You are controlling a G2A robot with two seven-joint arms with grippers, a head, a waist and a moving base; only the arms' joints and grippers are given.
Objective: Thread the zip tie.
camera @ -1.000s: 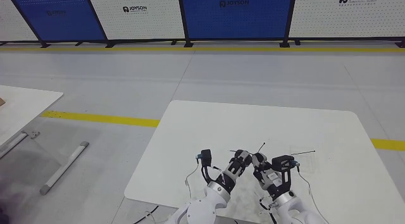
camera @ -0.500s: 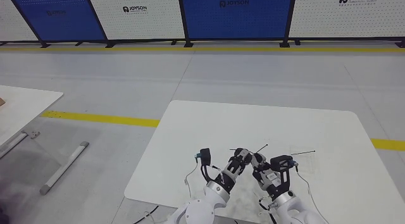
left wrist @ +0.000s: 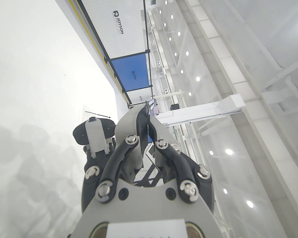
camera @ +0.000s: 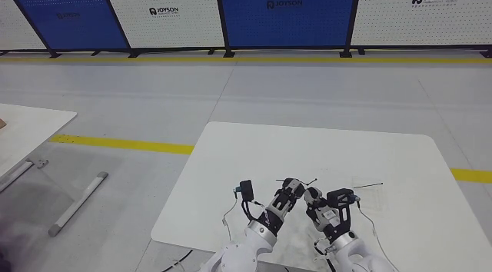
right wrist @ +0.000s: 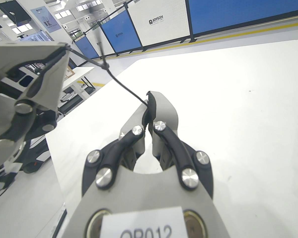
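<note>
A thin black zip tie (right wrist: 119,81) spans the gap between my two grippers, low over the near part of the white table (camera: 307,149). My right gripper (right wrist: 148,105) is shut on one end of the zip tie. My left gripper (right wrist: 64,48) is shut on the other end. The tie's small head (right wrist: 104,66) sits midway along the strap, and a blurred tail rises from it. In the top view the left gripper (camera: 292,187) and right gripper (camera: 309,192) stand close together, with the zip tie (camera: 298,183) sticking out to both sides. In the left wrist view the left gripper (left wrist: 147,108) is pressed shut.
A second black zip tie (camera: 367,186) lies flat on the table to the right of the arms; in the left wrist view this spare tie (left wrist: 97,114) lies beyond the right arm's wrist. Another white table (camera: 31,130) stands far left. Blue and white panels line the back.
Both grippers have shifted slightly left and toward the table's near edge. The tie's free tail has swung lower, and a short end still pokes out on the left.
</note>
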